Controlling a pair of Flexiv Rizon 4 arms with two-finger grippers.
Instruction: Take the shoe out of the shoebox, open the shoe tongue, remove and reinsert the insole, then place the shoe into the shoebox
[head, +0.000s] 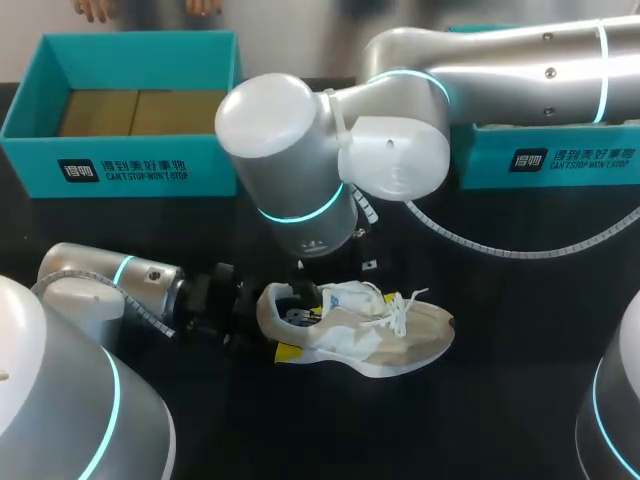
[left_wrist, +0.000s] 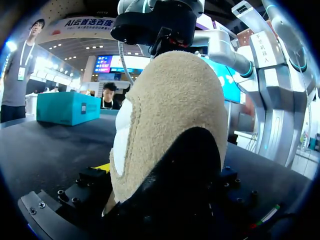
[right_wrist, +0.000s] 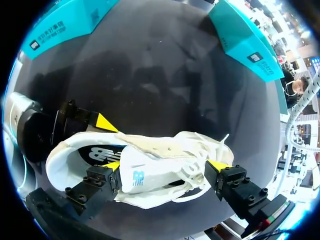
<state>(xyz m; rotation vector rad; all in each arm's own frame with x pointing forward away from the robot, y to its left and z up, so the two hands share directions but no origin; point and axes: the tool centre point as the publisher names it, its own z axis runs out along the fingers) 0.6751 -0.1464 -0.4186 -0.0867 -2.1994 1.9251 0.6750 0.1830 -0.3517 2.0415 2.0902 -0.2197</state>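
Shoe heel close-up, left claw clamping it seen overhead

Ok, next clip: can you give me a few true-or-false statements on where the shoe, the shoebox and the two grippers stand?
1. The shoe lies on the table, outside the shoebox. True.
2. The left gripper grips the shoe at its toe. False: it is shut on the heel, one yellow tip on each side.
3. The right gripper is open, close over the shoe. True.
4. The shoebox holds a second shoe. False: only its brown floor shows inside, no shoe.
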